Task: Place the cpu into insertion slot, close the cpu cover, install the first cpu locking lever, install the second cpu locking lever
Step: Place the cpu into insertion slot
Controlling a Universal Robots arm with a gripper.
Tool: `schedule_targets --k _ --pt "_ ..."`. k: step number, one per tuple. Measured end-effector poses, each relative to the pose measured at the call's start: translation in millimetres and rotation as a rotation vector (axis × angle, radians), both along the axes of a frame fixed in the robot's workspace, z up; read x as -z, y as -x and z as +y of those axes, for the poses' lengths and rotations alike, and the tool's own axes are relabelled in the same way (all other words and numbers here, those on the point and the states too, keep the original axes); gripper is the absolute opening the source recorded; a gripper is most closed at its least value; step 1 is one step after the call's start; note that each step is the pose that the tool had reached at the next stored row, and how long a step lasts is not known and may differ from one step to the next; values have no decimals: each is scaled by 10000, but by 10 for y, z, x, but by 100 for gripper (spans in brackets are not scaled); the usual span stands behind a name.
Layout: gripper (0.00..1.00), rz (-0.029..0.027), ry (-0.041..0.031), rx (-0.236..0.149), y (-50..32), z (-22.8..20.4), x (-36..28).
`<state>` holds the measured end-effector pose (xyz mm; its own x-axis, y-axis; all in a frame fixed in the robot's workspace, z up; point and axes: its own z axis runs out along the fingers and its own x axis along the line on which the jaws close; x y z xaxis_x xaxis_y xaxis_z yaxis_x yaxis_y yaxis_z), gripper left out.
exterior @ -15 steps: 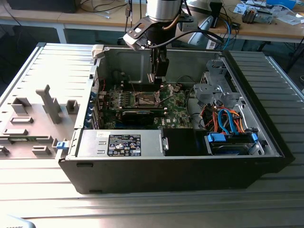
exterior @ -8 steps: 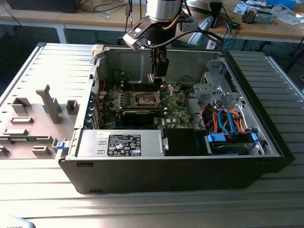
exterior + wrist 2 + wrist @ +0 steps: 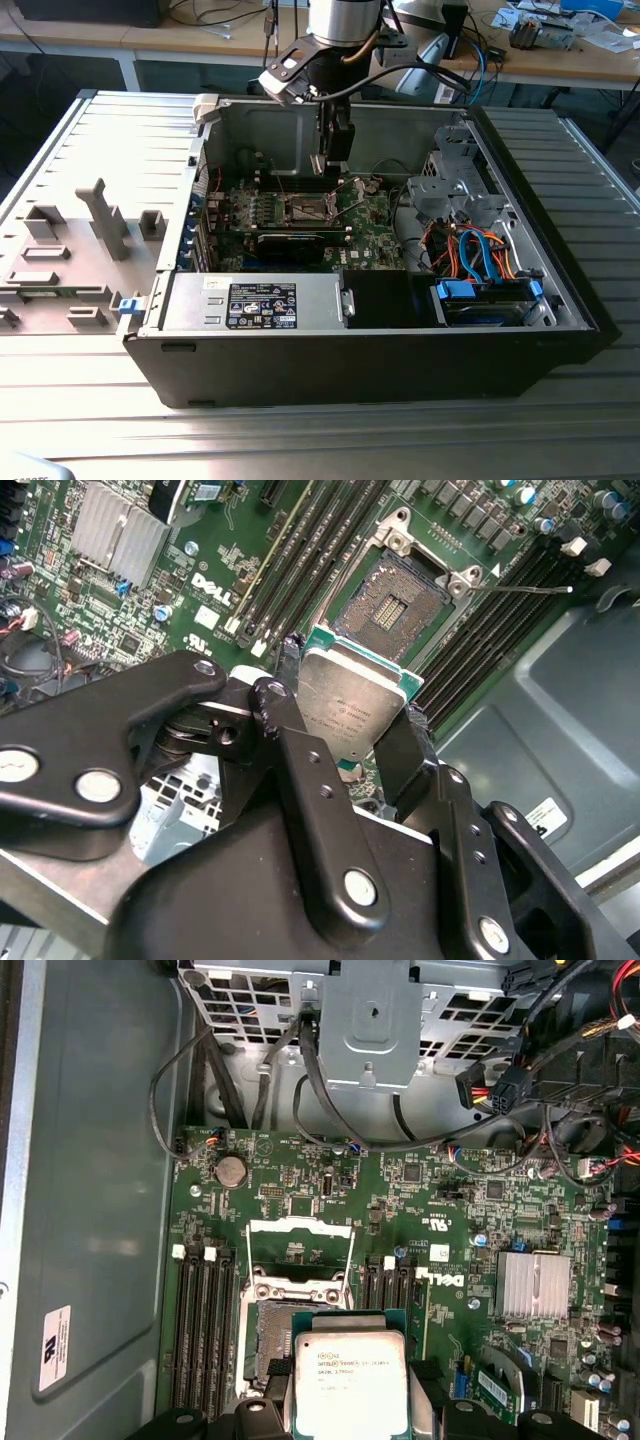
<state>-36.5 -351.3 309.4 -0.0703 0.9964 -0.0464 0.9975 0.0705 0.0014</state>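
Ribbed metal table [image 3: 320,440], open computer case [image 3: 400,350], claw [image 3: 350,685] clenched on cpu [image 3: 345,710], silver top upward, near insertion slot [image 3: 395,605]

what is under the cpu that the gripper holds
The cpu, held in the gripper, hangs above the green board. In the second wrist view the open insertion slot shows bare past its edge; in the first wrist view the cpu covers part of that slot.

The matte black metal pincer [image 3: 352,690] is built from chunky linkage bars [image 3: 310,800] pinned with shiny silver screws [image 3: 360,885]. Above it a polished silver cylindrical wrist [image 3: 345,18] is seen, looped by black cables [image 3: 425,68].
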Motion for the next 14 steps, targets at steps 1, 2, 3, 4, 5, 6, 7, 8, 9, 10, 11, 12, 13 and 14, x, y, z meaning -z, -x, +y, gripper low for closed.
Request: schedule_targets --k 1,2,3,4,5,6,7,8,9,10,11,12,13,14 --pt "54 1 0 11 0 0 0" --pt "54 0 0 19 0 0 1" --pt "54 0 0 30 0 0 1" --pt "54 0 0 40 0 0 1" --pt "54 1 -1 47 0 0 2" --pt "54 0 0 55 0 0 2" --pt "54 0 0 62 0 0 2" --pt "54 0 0 72 0 0 3" --pt "54 0 0 79 0 0 3" --pt "54 0 0 91 0 0 3" --pt "54 1 0 100 0 0 3" --pt "54 0 -1 107 0 0 4" --pt "54 0 0 117 0 0 4" --pt "54 1 0 124 0 0 4"
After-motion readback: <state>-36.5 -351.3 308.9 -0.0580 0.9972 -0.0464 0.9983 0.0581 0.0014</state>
